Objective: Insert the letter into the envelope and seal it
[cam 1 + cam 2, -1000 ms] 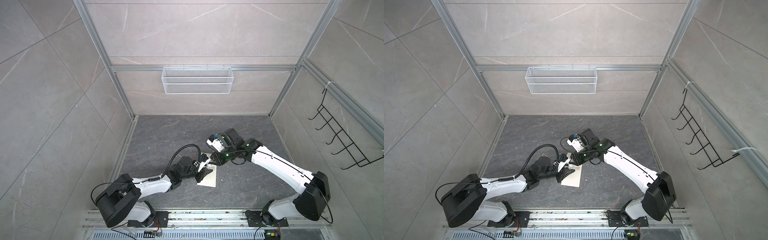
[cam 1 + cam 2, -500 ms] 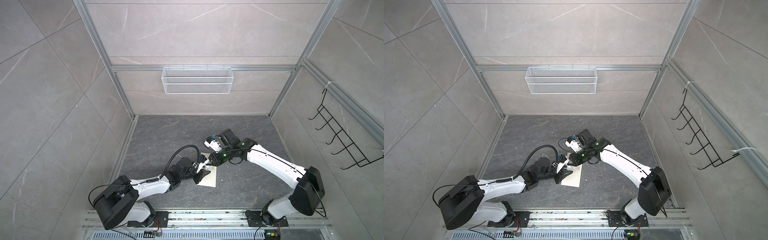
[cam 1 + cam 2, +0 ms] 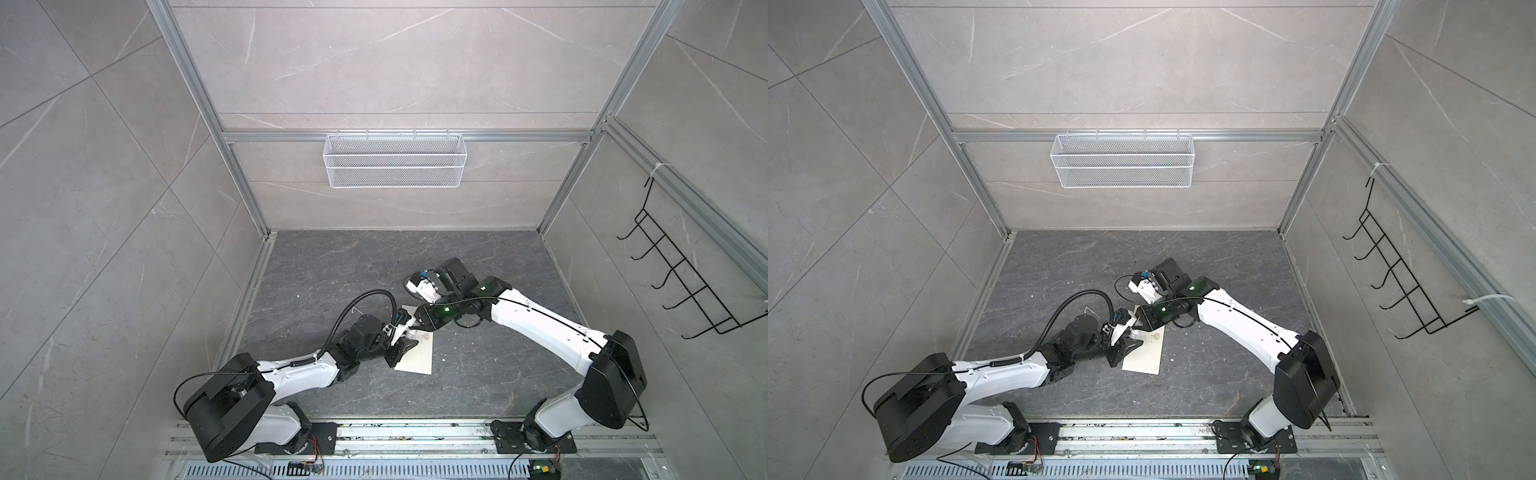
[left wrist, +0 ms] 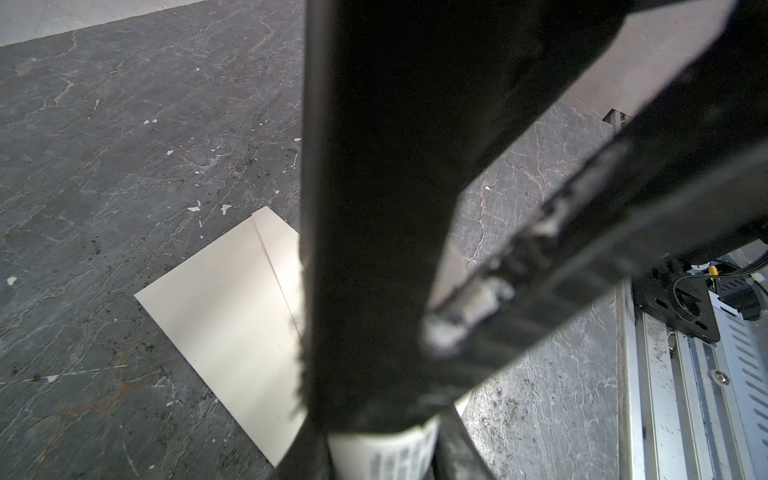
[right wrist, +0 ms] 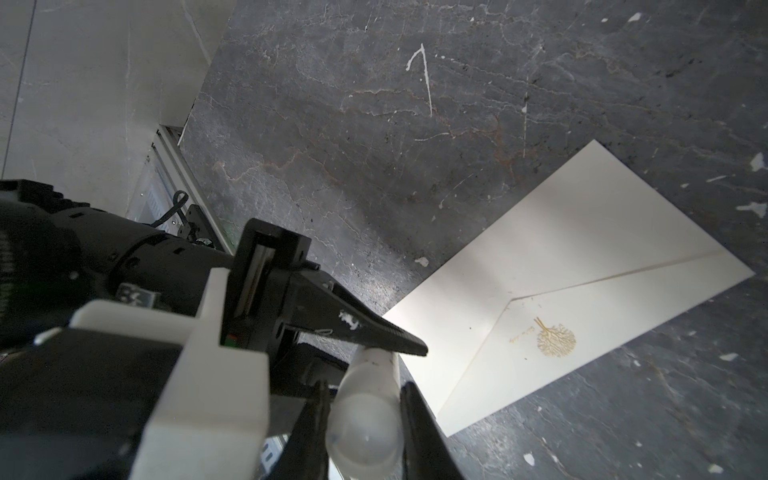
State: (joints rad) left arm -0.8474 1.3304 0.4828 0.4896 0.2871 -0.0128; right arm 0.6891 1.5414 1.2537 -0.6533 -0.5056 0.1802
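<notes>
The envelope [image 5: 582,257] is seen as smooth, matt cream paper with an emblem [image 5: 557,340] printed in gold, and the white tube [image 5: 365,419] is made of smooth plastic with a frosted, half-clear end. The floor [image 5: 374,124] is shown as a dark, veined, stone-like slab, matt and flecked with pale scuffs, while the basket [image 3: 392,176] is formed of white-coated wire mesh.

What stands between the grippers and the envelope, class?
A white tube: the left gripper and the right gripper are both shut on it, near one corner of the envelope. Nothing else visible lies between, but neither gripper is free to take it.
</notes>
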